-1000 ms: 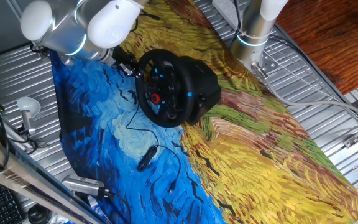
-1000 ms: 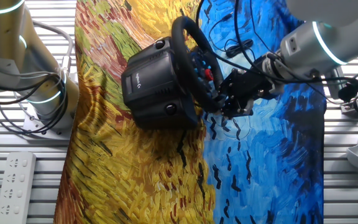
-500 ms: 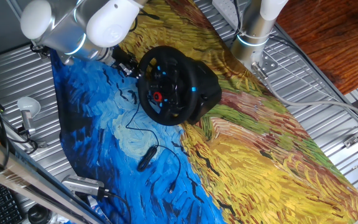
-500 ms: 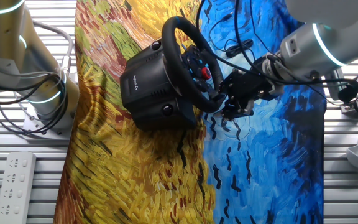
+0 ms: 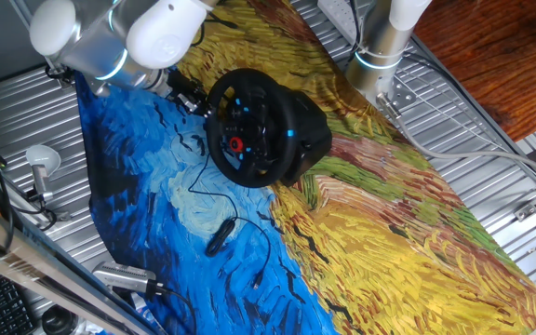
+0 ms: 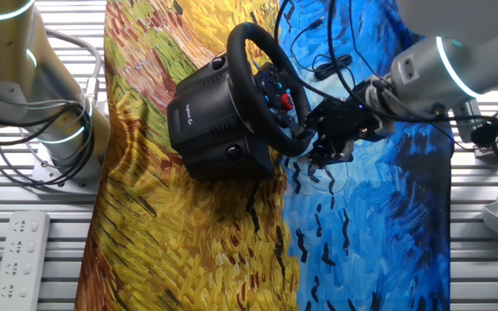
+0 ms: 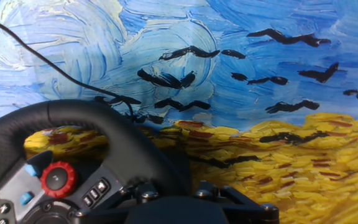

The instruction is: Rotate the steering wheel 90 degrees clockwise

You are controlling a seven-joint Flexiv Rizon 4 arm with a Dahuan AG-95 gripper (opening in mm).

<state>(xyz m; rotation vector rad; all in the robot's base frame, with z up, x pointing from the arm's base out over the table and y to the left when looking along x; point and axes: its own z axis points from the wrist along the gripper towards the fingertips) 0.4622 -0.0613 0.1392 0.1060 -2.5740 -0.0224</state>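
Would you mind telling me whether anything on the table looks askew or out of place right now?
Nothing looks damaged or spilled. The steering wheel sits on its base on the painted cloth, with the gripper at its rim. The only untidy thing is a small black cabled device lying loose on the cloth, its thin cable trailing in loops.

Painted cloth (image 5: 389,233) over ribbed metal table (image 5: 491,140).

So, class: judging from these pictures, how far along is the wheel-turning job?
Done: the gripper has reached the steering wheel and sits at its rim. In hand: contact with the rim, though the finger state is hidden. Left: how much of the quarter turn remains cannot be told; the red knob marks the hub.
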